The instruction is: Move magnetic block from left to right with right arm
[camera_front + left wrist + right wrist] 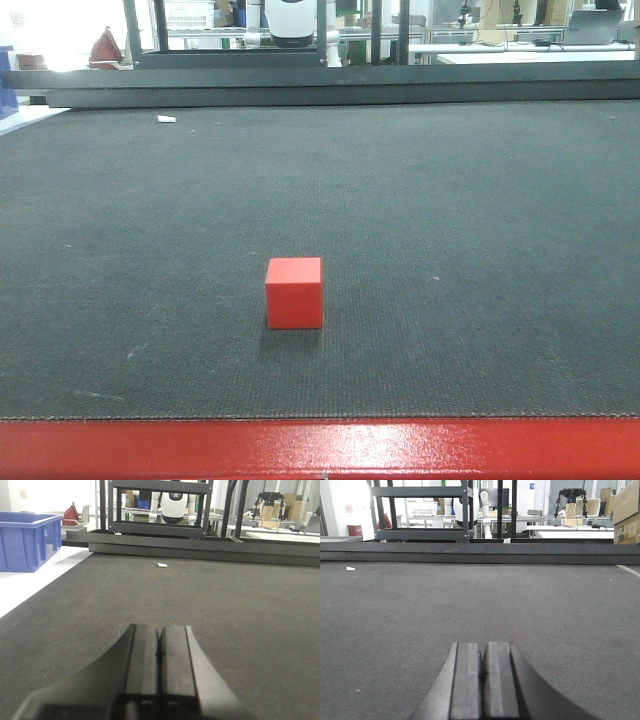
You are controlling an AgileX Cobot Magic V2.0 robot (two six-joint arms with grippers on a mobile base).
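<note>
The magnetic block, a plain red cube, rests on the dark mat near its front edge in the front view, slightly left of centre. Neither wrist view shows it. My left gripper is shut, its jaws pressed together with nothing between them, well above the mat. Well above the mat as well, my right gripper is shut and empty. No gripper appears in the front view.
A small white scrap lies far back on the left of the mat. A blue crate stands off the mat's left side. A dark rail bounds the far edge, with shelving behind. A red strip borders the front.
</note>
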